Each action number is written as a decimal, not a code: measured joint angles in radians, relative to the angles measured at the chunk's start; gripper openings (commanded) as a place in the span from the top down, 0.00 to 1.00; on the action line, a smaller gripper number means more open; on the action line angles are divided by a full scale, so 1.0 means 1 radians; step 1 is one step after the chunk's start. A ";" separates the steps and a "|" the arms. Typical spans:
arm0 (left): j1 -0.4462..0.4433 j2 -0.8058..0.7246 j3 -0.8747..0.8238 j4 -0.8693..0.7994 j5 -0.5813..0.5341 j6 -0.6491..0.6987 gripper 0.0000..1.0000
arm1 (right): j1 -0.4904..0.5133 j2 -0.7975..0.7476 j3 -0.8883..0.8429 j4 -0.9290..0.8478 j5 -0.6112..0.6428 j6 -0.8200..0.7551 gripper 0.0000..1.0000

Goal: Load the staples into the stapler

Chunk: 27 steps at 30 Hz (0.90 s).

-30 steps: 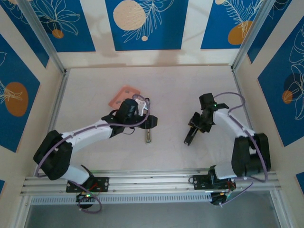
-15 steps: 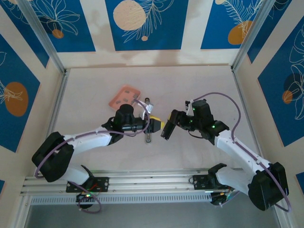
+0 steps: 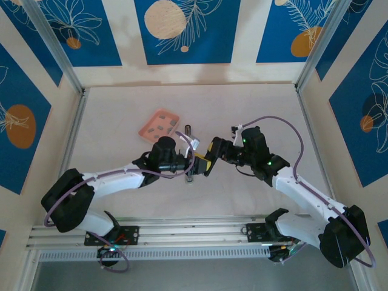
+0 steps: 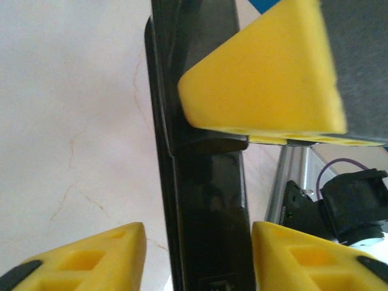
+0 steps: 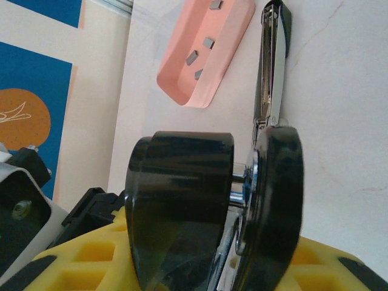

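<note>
The right gripper (image 3: 214, 148) has brought a black object in from three o'clock to the left gripper; it still holds the object. The left gripper (image 3: 194, 161) straddles the held object, jaws narrowing but not yet clamped. The staples (image 3: 162, 124) wait in the tray (image 3: 147, 130) at ten o'clock, but what follows is unclear.

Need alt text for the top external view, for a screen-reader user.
Two robot arms reach in from the near edge, and the left gripper and right gripper converge on a slim black object held up over mid-table. A salmon-pink tray holding small dark staples sits just up-left of it, and blue floral panels line the walls.
</note>
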 measured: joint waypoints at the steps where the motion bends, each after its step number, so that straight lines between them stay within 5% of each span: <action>1: 0.000 0.000 0.000 -0.001 -0.005 0.002 0.56 | 0.000 0.000 0.000 0.003 0.001 0.000 0.70; 11: -0.004 0.000 0.001 0.014 -0.026 -0.007 0.58 | 0.007 0.000 0.001 0.033 0.004 0.000 0.70; 17: -0.006 0.000 0.003 0.023 -0.031 -0.020 0.83 | 0.007 0.001 0.001 0.047 0.006 0.000 0.69; 20: -0.006 -0.002 0.003 0.022 -0.035 -0.018 0.93 | 0.007 0.001 0.002 0.047 0.008 -0.012 0.58; 23: -0.002 -0.012 0.000 0.026 -0.046 -0.024 0.99 | 0.006 -0.002 0.008 0.043 0.005 -0.037 0.36; 27: 0.019 -0.047 -0.029 0.084 -0.040 -0.022 1.00 | -0.011 -0.035 0.037 0.025 -0.041 -0.126 0.29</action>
